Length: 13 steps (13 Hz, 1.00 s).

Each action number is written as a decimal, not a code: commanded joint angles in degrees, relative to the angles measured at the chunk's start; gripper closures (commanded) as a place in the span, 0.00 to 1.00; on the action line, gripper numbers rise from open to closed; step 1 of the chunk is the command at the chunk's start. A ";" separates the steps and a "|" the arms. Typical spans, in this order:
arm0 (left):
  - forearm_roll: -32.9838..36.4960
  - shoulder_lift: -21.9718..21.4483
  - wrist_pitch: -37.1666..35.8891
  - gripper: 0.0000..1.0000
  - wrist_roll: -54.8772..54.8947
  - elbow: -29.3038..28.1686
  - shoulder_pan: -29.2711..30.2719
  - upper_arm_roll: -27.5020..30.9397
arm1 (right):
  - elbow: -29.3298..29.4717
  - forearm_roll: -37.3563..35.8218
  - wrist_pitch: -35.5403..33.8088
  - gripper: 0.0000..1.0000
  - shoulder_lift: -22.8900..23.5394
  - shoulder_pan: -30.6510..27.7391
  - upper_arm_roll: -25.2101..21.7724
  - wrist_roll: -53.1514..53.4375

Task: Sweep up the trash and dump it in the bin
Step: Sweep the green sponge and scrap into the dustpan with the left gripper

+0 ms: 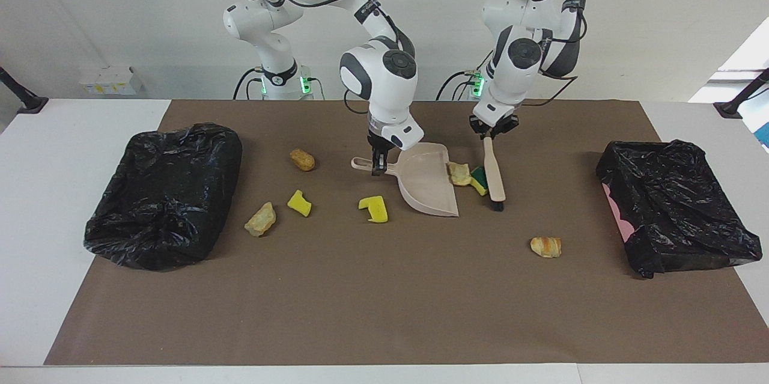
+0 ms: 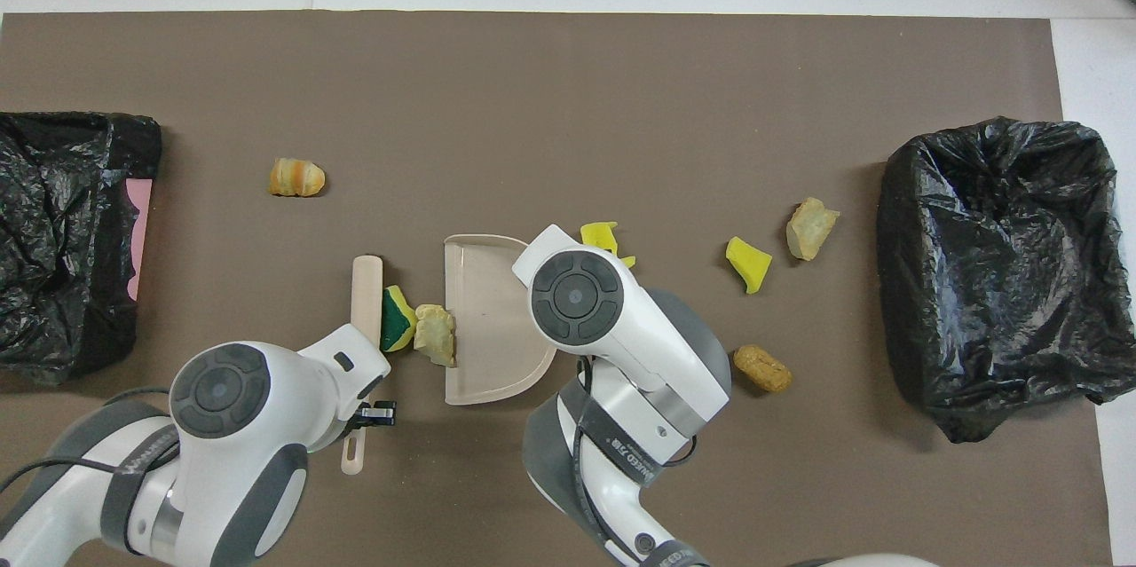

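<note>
Lowest in the facing view, a tan crusty bread lump [image 1: 545,246] lies alone on the brown paper sheet [image 1: 384,312] covering the table, lower right of centre. At centre frame, the beige plastic dustpan [image 1: 428,182] rests flat, its handle gripped by the right claw [image 1: 378,166], closed on it. Just beside the pan's open edge sit a pale crusty lump [image 1: 460,173] and a yellow sponge piece with a green side [image 1: 479,180], touching each other. The left claw [image 1: 494,131] is closed on the handle of a beige hand brush with black bristles [image 1: 494,176], which stands against the sponge. Left of the pan lie two yellow sponge pieces [image 1: 373,208] [image 1: 299,202], a tan lump [image 1: 261,219] and a brown lump [image 1: 302,159]. Black bag-lined bins sit at frame left [image 1: 165,192] and frame right [image 1: 676,204].
</note>
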 commanded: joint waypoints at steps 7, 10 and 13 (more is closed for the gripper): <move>-3.77 5.76 -0.18 1.00 -6.27 9.52 -9.15 1.09 | -0.89 -1.44 1.80 1.00 0.04 -0.28 0.10 1.10; 2.71 7.77 -0.70 1.00 -4.69 11.62 -2.41 1.19 | -0.71 -1.44 1.45 1.00 0.04 -0.36 0.01 1.10; 4.59 10.59 -1.33 1.00 3.20 15.22 4.80 1.27 | -0.71 -1.44 1.45 1.00 0.13 -0.54 0.01 1.18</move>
